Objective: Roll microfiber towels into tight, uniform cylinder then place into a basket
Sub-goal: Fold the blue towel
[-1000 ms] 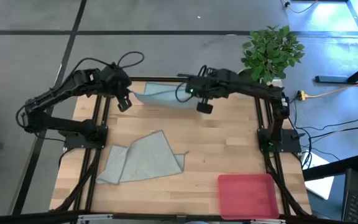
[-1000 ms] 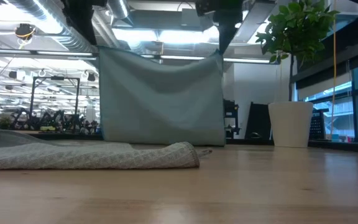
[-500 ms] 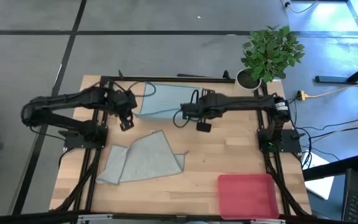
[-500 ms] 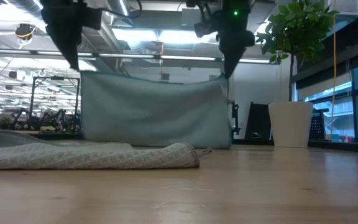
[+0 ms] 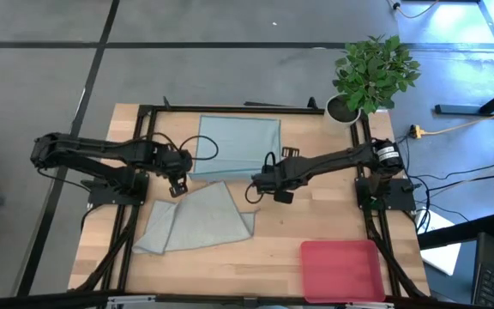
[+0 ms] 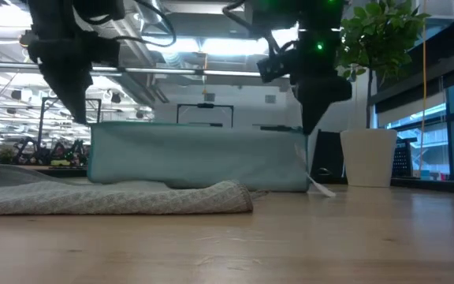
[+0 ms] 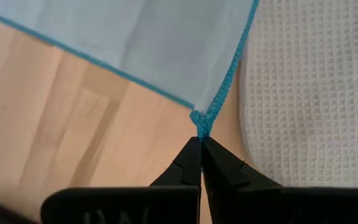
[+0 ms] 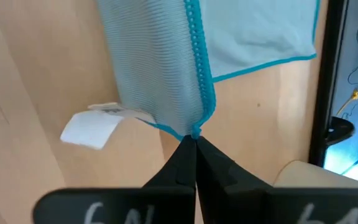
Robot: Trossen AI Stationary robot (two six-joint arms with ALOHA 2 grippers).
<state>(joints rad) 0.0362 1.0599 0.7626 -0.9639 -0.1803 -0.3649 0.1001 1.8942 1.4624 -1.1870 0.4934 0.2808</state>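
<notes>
Left gripper [image 7: 200, 140] and right gripper [image 8: 192, 138], fingers pinched shut on adjacent corners of the teal towel [image 5: 237, 144], hold it taut at upper centre, presumably to spread it flat on the desk [image 5: 316, 215] for rolling; grey-green towel [image 5: 197, 218] lies lower left; pink basket [image 5: 343, 268] lower right.

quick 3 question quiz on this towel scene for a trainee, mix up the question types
1. True or false: the pink basket already holds a rolled towel.
2. Multiple choice: the left gripper is shut on A) the grey-green towel, B) a corner of the teal towel, C) the plant pot.
3. Fill in: the white tag hangs beside the corner pinched by the ____ gripper.

Key:
1. False. The basket has nothing in it, and neither towel is rolled.
2. B. Its fingers pinch the stitched corner.
3. Right. The right gripper holds that corner, with the tag next to it.
</notes>
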